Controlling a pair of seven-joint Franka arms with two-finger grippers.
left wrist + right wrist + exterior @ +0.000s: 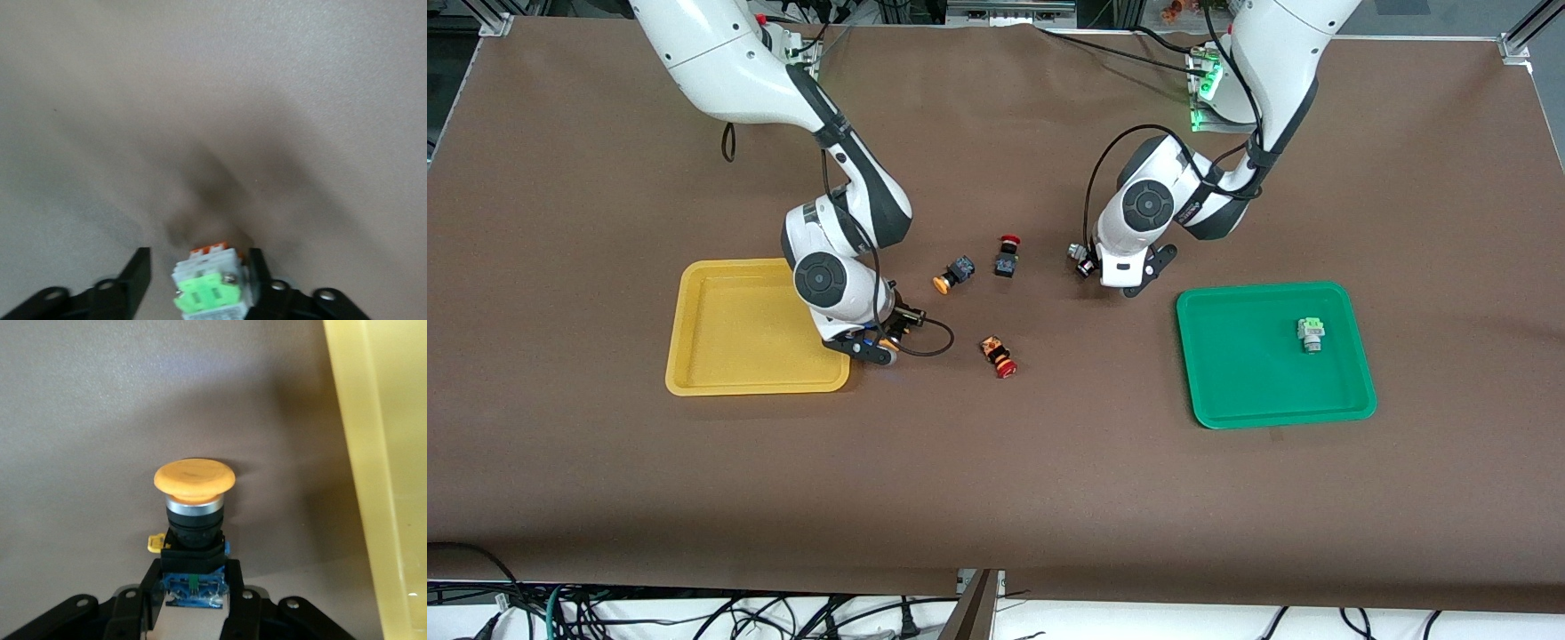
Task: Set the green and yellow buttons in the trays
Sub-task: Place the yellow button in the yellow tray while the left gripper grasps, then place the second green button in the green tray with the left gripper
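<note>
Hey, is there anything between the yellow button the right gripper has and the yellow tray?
Nothing visible. The right gripper is shut on the yellow button right beside the yellow tray, at its rim toward the table's middle. Only that raised rim lies between them, so the button would likely need lifting over it.

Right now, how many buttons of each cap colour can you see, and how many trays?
Green-capped buttons: 2, one in the green tray, one between the left gripper's fingers.
Yellow-capped buttons: 2, one on the table, one in the right gripper.
Red-capped buttons: 2.
Trays: 2, yellow and green.
Total: 8.
</note>
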